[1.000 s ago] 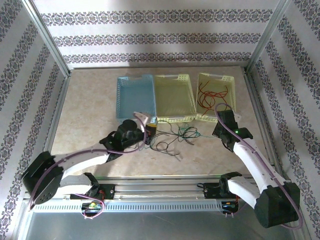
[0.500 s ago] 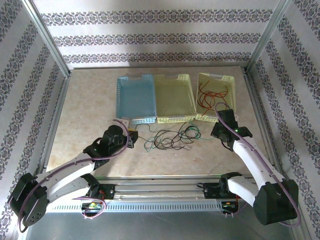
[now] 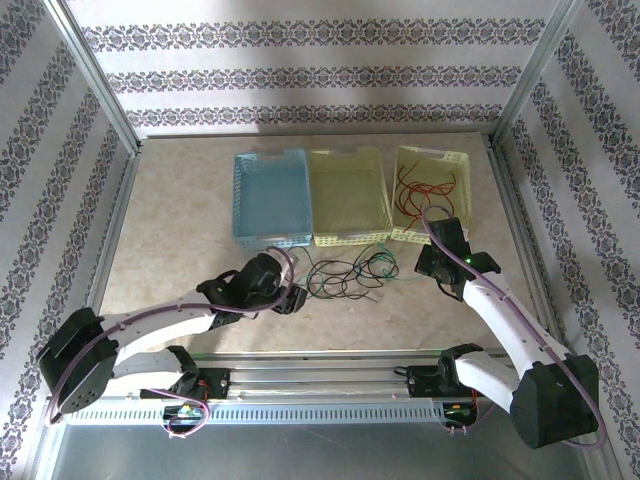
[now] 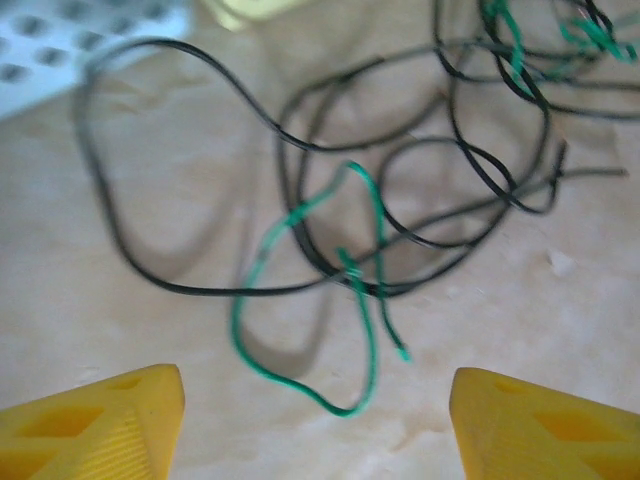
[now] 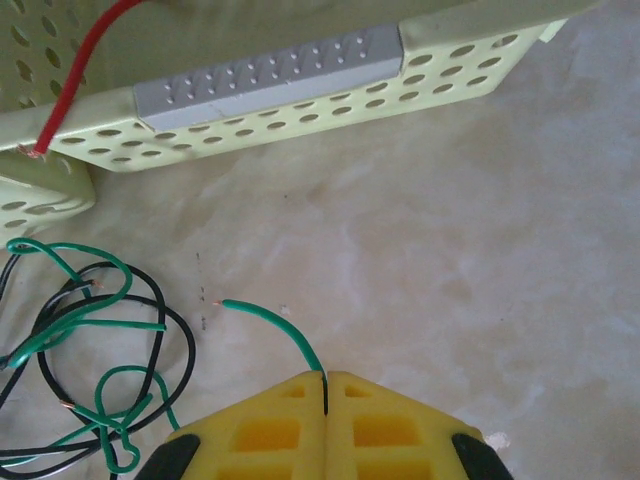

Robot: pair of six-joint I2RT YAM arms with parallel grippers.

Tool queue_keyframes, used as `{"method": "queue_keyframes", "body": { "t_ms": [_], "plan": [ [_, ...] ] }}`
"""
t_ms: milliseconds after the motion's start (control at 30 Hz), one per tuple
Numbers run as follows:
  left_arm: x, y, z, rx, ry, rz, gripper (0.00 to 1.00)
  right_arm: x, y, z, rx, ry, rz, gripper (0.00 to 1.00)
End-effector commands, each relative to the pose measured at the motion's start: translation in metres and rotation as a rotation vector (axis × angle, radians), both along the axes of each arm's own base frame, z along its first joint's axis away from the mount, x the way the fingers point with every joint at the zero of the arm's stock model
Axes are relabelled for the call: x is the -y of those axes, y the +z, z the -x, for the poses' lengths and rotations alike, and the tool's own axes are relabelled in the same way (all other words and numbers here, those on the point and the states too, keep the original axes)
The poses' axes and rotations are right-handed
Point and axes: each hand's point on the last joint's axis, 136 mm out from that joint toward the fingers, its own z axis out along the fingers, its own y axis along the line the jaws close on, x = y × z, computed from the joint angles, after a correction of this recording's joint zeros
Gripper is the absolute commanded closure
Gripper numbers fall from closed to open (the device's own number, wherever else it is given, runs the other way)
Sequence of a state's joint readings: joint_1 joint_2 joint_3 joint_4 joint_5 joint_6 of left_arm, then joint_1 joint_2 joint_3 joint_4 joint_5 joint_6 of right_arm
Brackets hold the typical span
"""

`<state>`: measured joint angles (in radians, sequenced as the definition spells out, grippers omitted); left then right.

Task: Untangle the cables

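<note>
— Which step is in hand?
— A green cable (image 5: 275, 320) is pinched in the closed right gripper (image 5: 325, 392). The left gripper (image 4: 318, 425) is held wide above the tangle of black and green cables (image 3: 350, 272), mid-table. A strand should probably be seized next and drawn clear.
— And farther back?
— Red cables (image 3: 425, 192) are seen in the right tray (image 3: 430, 151). Nothing is seen in the blue tray (image 3: 272, 240) or the middle tray (image 3: 350, 238).

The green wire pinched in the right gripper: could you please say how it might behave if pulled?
The green wire looks floppy: its free end curves out of the shut right gripper. Being so thin, it is probably very light and may slip through the grip. Pulling would likely drag the looped tangle along.
</note>
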<state>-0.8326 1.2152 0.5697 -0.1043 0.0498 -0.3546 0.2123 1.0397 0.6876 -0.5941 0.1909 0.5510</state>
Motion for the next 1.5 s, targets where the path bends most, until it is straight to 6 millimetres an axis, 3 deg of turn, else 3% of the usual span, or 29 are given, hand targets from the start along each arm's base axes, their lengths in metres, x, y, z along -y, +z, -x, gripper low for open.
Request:
{"method": "queue_keyframes", "body": {
  "t_ms": [0,100,333,467,600,733,833,1000,1133,1300,1467],
  "plan": [
    [0.011,-0.016,0.017,-0.065,-0.097,-0.070,0.31,-0.009,0.011,-0.007,0.022,0.028,-0.023,1.00],
    [0.029,-0.015,0.013,-0.015,-0.142,-0.093,0.31,-0.011,0.014,-0.009,0.024,0.047,-0.019,1.00],
    [0.111,0.032,-0.017,0.177,-0.304,0.014,0.25,-0.019,0.017,-0.011,0.019,0.080,-0.029,1.00],
    [0.156,0.022,-0.038,0.186,-0.400,-0.018,0.27,-0.023,0.016,-0.010,0.013,0.088,-0.049,1.00],
    [0.175,0.000,-0.073,0.228,-0.336,-0.096,0.35,-0.024,0.018,-0.007,0.015,0.093,-0.056,1.00],
    [0.173,-0.025,-0.095,0.213,-0.256,-0.193,0.52,-0.021,0.023,-0.005,0.028,0.087,-0.062,1.00],
    [0.171,-0.039,-0.093,0.173,-0.242,-0.202,0.65,-0.016,0.028,-0.004,0.044,0.052,-0.085,1.00],
    [0.159,-0.057,-0.083,0.112,-0.231,-0.180,1.00,0.000,0.041,-0.003,0.083,0.001,-0.031,1.00],
    [0.140,-0.055,-0.081,0.103,-0.167,-0.144,1.00,0.021,0.052,0.001,0.095,-0.066,0.070,1.00],
    [0.100,-0.047,-0.080,0.098,-0.049,-0.099,1.00,0.060,0.069,0.011,0.088,-0.166,0.270,1.00],
    [0.059,-0.055,-0.074,0.077,0.061,-0.108,1.00,0.085,0.084,0.017,0.095,-0.236,0.380,1.00]
  ]
}}
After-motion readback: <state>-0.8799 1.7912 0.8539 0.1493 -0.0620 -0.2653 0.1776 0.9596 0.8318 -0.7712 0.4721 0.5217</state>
